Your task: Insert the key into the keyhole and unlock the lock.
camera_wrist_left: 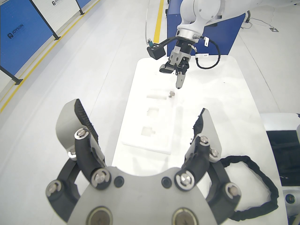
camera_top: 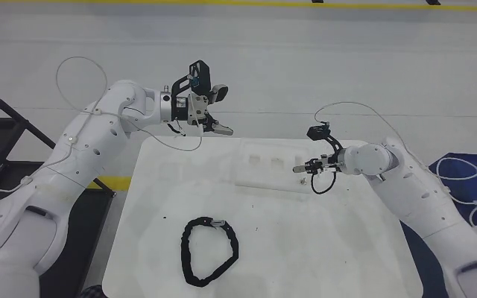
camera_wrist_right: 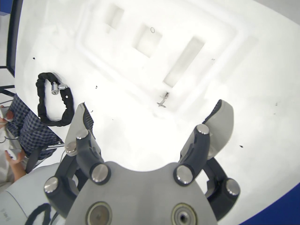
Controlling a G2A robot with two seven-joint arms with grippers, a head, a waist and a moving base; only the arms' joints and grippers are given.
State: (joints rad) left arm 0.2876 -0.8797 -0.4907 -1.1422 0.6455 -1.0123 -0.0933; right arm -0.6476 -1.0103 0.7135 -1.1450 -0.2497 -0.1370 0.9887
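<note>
A small silver key [camera_wrist_right: 163, 100] [camera_wrist_left: 171, 93] lies on the white foam tray [camera_top: 261, 177], at the end of its long slot. My right gripper [camera_wrist_right: 152, 115] [camera_top: 299, 169] hovers open just beside and above the key, holding nothing. The black fabric-covered chain lock [camera_top: 209, 249] [camera_wrist_right: 54, 104] rests on the table's near left part, its silver lock cylinder [camera_wrist_right: 55, 88] at the loop's far end. My left gripper [camera_wrist_left: 143, 120] [camera_top: 220, 128] hangs open and empty above the table's far left edge, well away from the chain [camera_wrist_left: 257, 176].
The foam tray [camera_wrist_right: 93, 54] has several rectangular recesses and sits at the back middle of the white table [camera_top: 335, 253]. A dark frame stands off the table's left side [camera_top: 30, 134]. A blue cabinet [camera_wrist_left: 225, 36] stands behind the right arm.
</note>
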